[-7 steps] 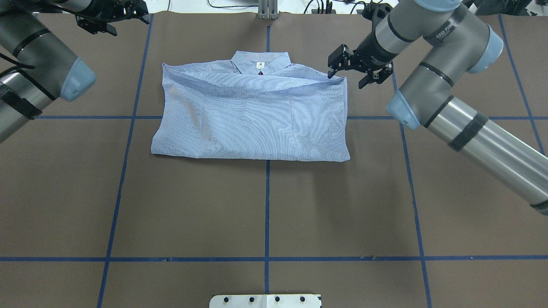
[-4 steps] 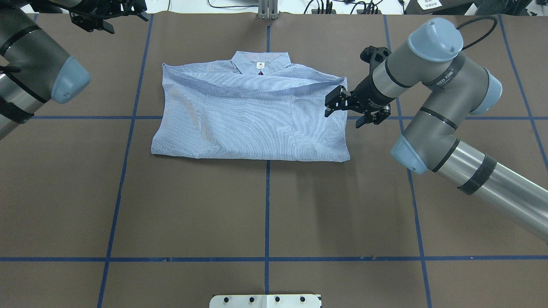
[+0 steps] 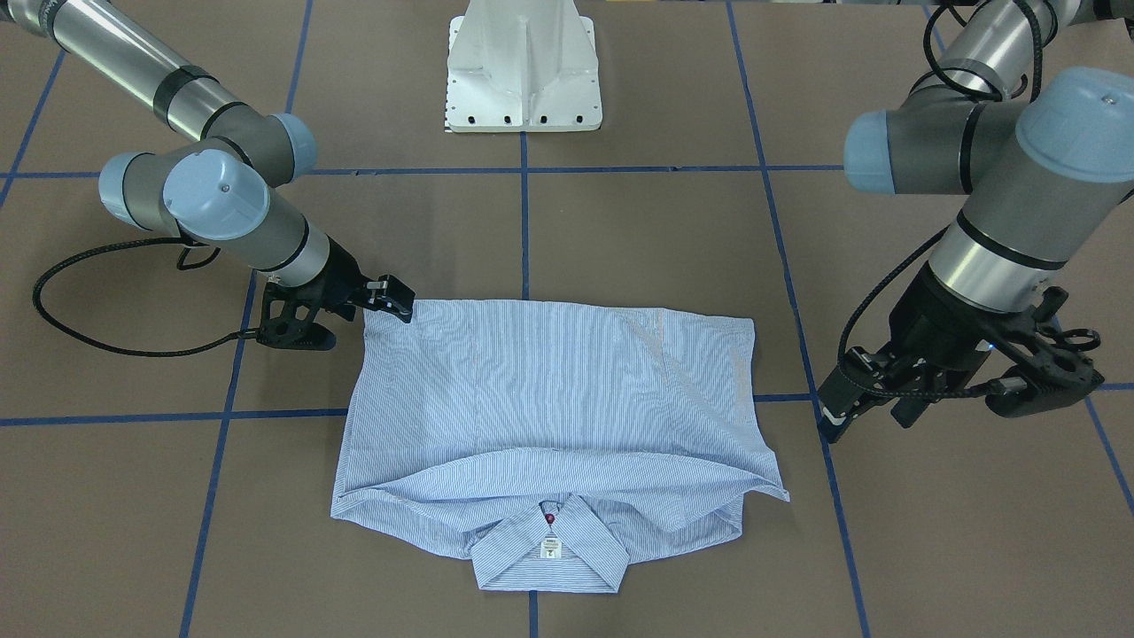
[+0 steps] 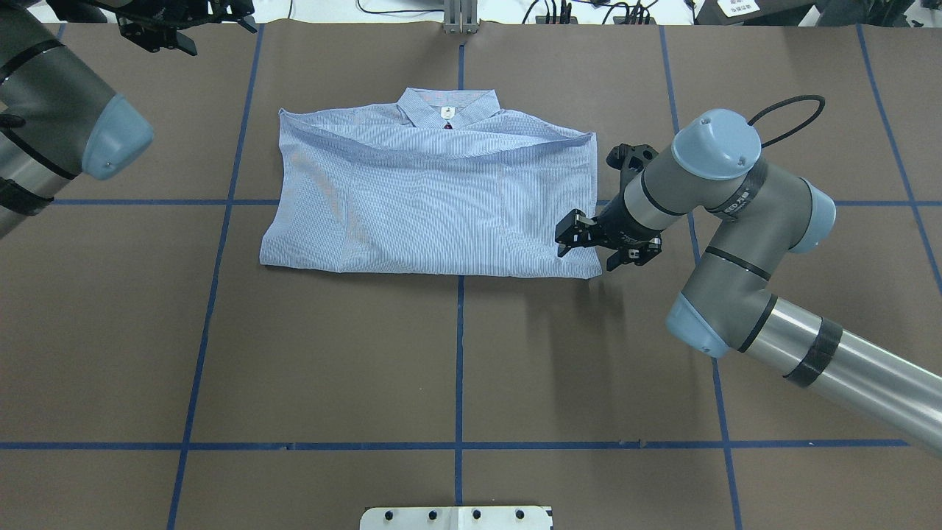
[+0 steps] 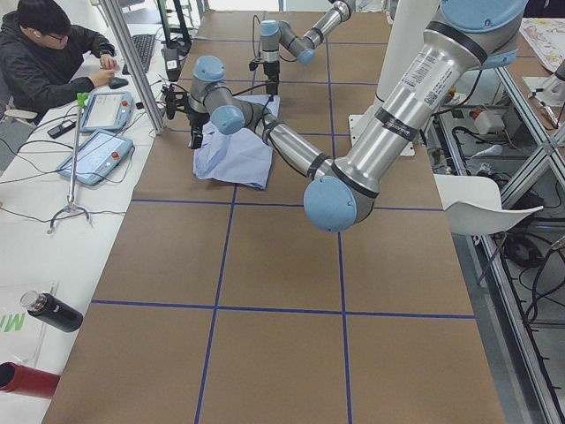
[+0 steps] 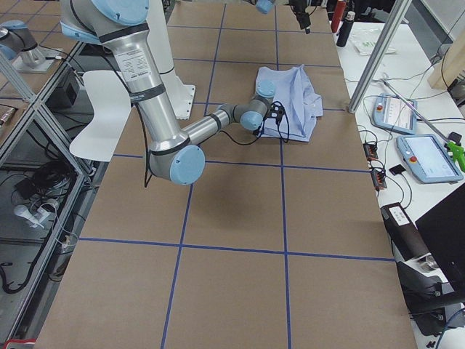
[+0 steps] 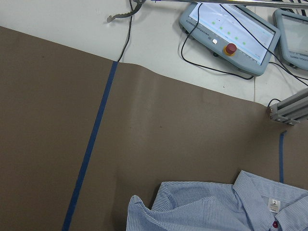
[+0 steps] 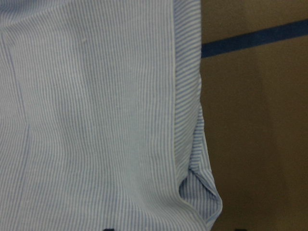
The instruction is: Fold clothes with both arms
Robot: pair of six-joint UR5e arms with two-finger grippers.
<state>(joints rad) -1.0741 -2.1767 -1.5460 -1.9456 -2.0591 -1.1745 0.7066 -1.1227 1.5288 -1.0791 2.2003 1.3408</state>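
The right pincer [image 4: 586,254] is set low at the shirt's [image 4: 434,199] near right corner, jaws spread wide, one finger over the cloth and the other outside its edge; the wrist view shows the corner's layered hem directly beneath, with nothing gripped. The left pincer [image 3: 868,415] hangs above bare tabletop [image 4: 331,353], well apart from the shirt on its left side, jaws also spread and empty. The shirt is light blue with fine white stripes and lies folded into a rough rectangle on the half of the tabletop farther from the robot, across the centre tape line [image 4: 458,368]. Its collar [image 4: 447,107] points away from the robot and projects beyond a loose folded edge that runs the full width; a white neck label [image 3: 550,548] and one dark red button [image 3: 548,518] show inside the collar. The tabletop is covered in brown paper marked off by blue tape into large squares. The white pedestal base [image 3: 524,66] stands at the robot's edge. Beyond the far edge, a white bench carries teach pendants [image 7: 226,29] and cables, and a seated person [image 5: 48,53] is beside it.
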